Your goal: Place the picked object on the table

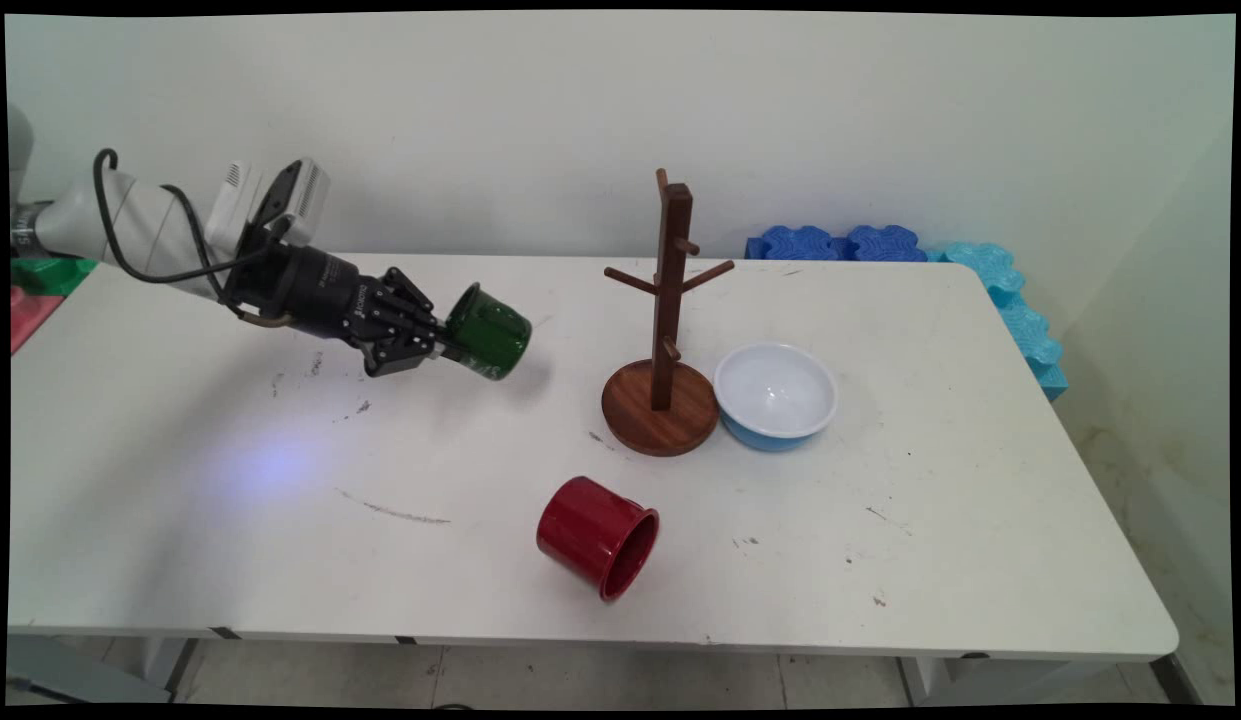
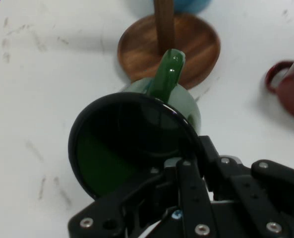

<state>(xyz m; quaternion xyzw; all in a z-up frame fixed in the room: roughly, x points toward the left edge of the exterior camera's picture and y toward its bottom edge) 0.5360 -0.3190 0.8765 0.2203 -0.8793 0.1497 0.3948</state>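
In the main view the gripper (image 1: 442, 340) hid the rim of the green mug (image 1: 490, 332) where it gripped it, and the mug's handle could not be made out from that side; only the hand view showed the handle, standing up from the far wall of the mug toward the wooden base. In the hand view the fingertips were mostly lost behind the gripper's (image 2: 179, 166) own black linkage and the dark mouth of the green mug (image 2: 132, 144), though the fingers were pinched on the mug's rim, one seeming to reach inside. The mug was held tipped on its side above the table (image 1: 230, 520), clear of the surface, left of the wooden mug tree (image 1: 666, 320). Its inside looked dark and no contents could be seen. The red mug (image 1: 597, 535) lay on its side nearer the front edge, its open mouth facing the camera's lower right and holding nothing; in the hand view it was cut off at the right edge, only its handle and part of the wall showing. The blue bowl (image 1: 776, 393) with a white inside stood upright, touching or just beside the tree's round base, and it was empty. Blue foam pieces (image 1: 980, 270) lay along the table's far right corner, partly hidden behind its edge.
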